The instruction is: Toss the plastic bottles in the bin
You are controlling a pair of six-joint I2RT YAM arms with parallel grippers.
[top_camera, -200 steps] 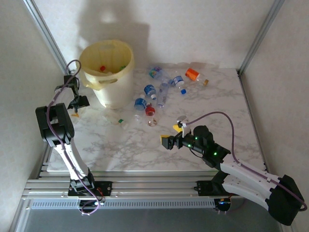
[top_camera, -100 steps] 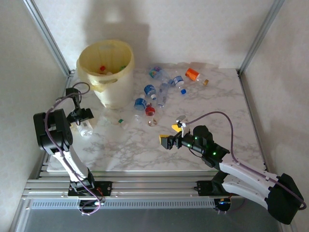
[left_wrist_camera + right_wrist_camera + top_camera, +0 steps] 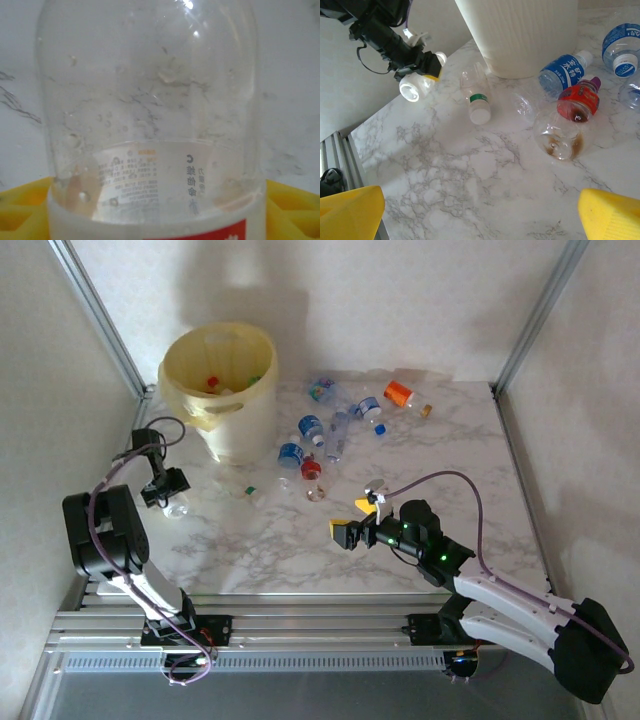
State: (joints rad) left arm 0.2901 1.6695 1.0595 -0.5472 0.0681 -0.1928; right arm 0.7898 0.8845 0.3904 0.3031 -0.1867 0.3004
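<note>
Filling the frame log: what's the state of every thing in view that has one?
Left tool: shut on clear bottle.
Right tool: open, empty.
Bin: upright, some bottles inside.
Loose bottles: lying scattered on the table, right of the bin.
Red-label bottle: on its side, capped.

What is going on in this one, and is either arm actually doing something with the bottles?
The left gripper is closed on a clear bottle, held low beside the bin rather than over its opening. The right gripper hangs open and empty above the marble table. A few binned bottles show inside the bin, and a scatter of loose bottles lies on the table to its right.
</note>
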